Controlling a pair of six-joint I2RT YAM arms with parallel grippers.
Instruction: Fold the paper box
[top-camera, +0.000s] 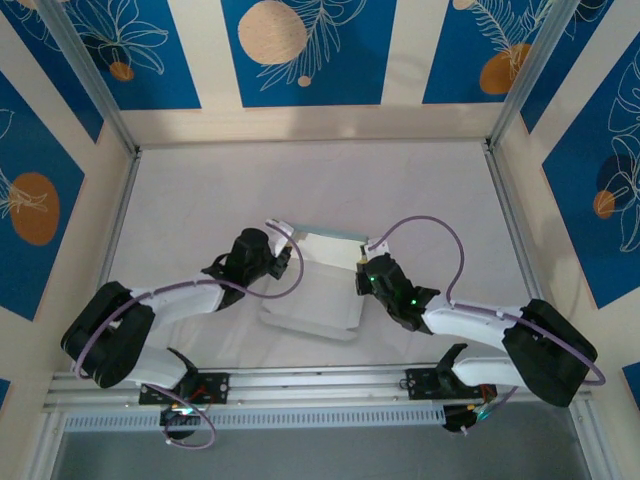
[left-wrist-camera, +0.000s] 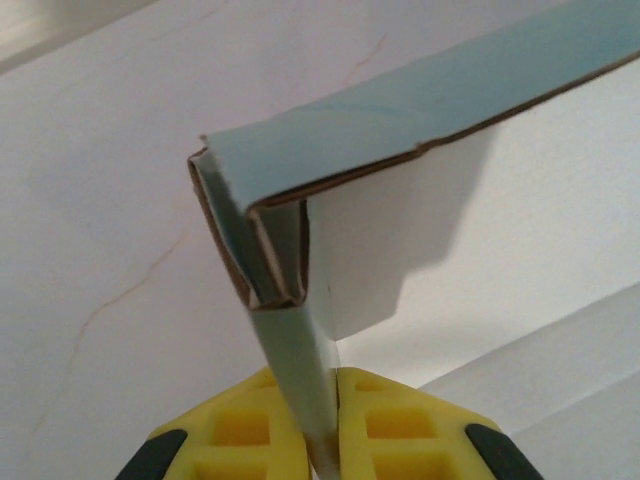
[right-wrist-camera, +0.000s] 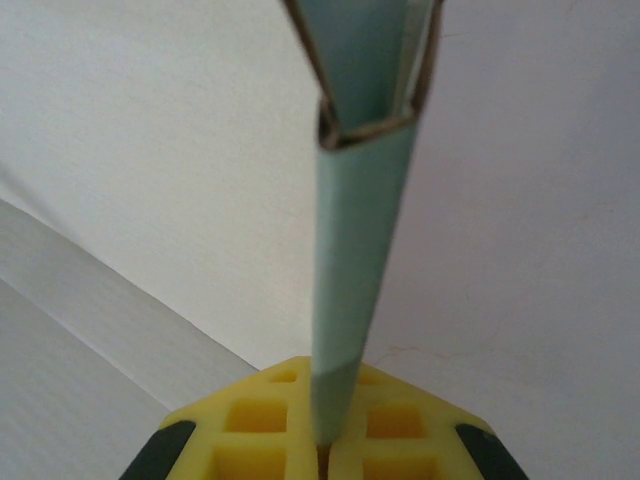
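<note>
A white tabletop (top-camera: 200, 200) holds a partly folded paper box of thin white and mint card (top-camera: 312, 290) at its centre. The box's raised mint edge runs left to right. The left gripper (left-wrist-camera: 322, 405) and right gripper (right-wrist-camera: 322, 405) each pinch an end flap.

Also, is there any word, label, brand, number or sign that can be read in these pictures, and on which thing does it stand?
None: no text can be read anywhere.
paper box: blank white and mint-green faces.
wall panels: drawn leaves and circles only, no writing.
left end effector and right end effector, each shut on the card: plain yellow, no marks.
</note>
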